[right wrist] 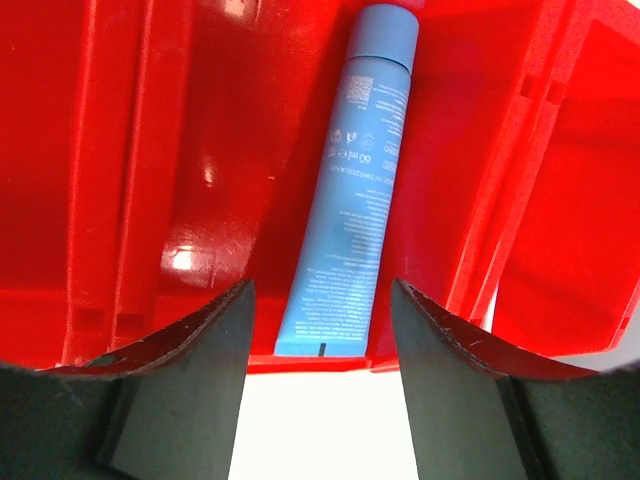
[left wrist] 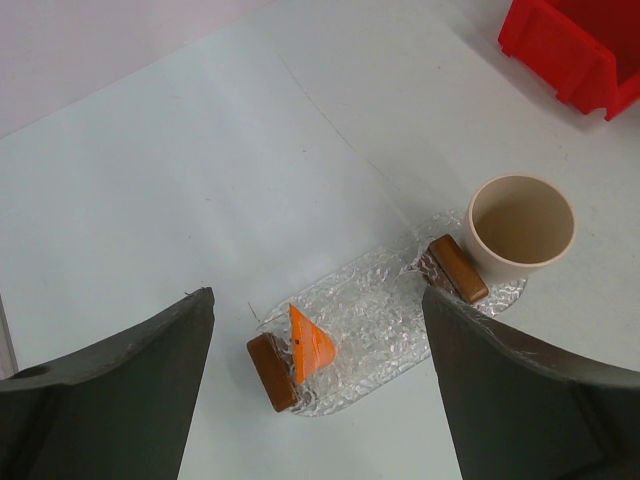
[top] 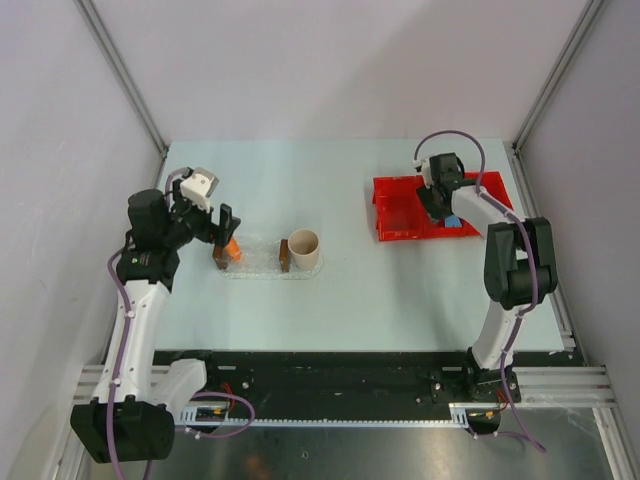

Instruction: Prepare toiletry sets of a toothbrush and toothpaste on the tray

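**Left jaws wide over the tray, right jaws straddling the blue tube**

The left gripper hangs above the tray, jaws wide apart and holding nothing; below, the orange toothpaste stands just beside the left brown block; a cup crowds the tray's right end by the other block; bare table lies all round. The right gripper is down in the red bin, jaws apart either side of the blue toothpaste, which lies in a narrow walled compartment.
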`<state>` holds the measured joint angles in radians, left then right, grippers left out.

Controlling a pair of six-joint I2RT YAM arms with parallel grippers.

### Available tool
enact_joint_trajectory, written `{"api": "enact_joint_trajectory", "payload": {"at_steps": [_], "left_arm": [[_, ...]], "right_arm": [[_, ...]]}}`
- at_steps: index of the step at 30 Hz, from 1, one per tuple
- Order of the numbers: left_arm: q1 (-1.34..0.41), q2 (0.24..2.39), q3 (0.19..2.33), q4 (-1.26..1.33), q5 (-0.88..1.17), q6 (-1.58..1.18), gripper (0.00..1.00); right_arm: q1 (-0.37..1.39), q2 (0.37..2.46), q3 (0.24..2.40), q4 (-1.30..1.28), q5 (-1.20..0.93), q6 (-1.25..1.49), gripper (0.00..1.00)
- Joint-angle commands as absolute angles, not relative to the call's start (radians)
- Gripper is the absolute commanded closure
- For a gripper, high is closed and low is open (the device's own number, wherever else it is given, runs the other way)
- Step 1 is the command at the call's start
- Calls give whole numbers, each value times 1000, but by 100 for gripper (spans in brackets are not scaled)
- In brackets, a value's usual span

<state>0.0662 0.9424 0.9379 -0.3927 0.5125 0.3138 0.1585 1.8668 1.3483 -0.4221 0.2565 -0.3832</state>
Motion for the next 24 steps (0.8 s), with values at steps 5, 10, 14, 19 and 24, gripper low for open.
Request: {"api": "enact_joint_trajectory", "payload": {"at_steps": [5,10,14,19,24], "left_arm": [[74,933,934,-390,545,318,11],[74,936,920,-390,566,321,11],[74,940,919,-390,568,319,11],[72,942,916,-390,568,324,11],[72,946,910,-390,565,328,11]], "right_arm": [[195,1928,1355,-356,362,-413,39],[207,1953,1355,-338,399,-422,40],[216,1971,1355,-327,417,-434,42],[218,1990,1355,-327,422,-439,49],[216,1997,1355,-334,419,-442,59]]}}
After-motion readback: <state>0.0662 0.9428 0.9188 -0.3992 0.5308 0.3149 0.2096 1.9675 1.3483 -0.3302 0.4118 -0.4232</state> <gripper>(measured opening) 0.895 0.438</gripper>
